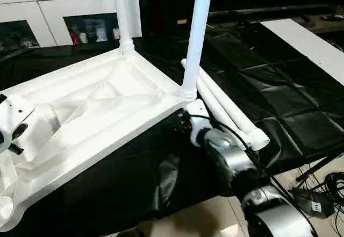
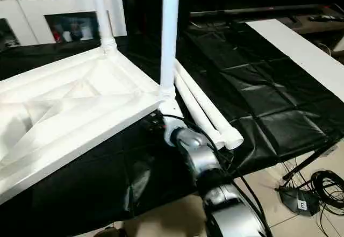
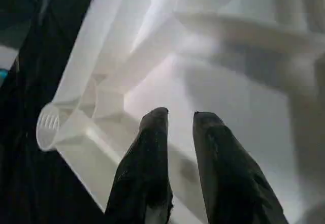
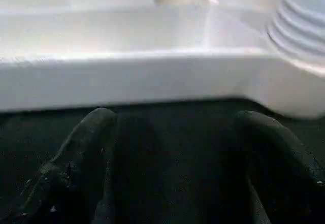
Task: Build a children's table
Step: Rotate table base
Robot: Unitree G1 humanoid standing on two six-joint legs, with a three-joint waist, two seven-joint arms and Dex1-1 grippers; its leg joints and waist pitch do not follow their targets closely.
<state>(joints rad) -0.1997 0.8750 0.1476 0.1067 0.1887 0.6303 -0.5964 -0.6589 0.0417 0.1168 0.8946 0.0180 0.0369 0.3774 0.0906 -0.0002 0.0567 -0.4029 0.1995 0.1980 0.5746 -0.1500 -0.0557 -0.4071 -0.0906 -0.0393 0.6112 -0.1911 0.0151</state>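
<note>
The children's table tabletop (image 1: pixel 91 119) lies underside-up on a black cloth (image 1: pixel 279 102), with two legs (image 1: pixel 196 33) standing upright in its far corner sockets and two loose legs (image 1: pixel 231 113) lying side by side just beside it. In the head views the right gripper (image 1: pixel 185 123) sits at the tabletop's near-right corner, low against its edge.

The left wrist view shows the left gripper (image 3: pixel 180 120) above the ribbed underside, fingers nearly together, gripping nothing, near an empty corner socket (image 3: pixel 49 126).

The right wrist view shows the fingers (image 4: pixel 81 153) spread wide, seemingly just short of the rim.
</note>
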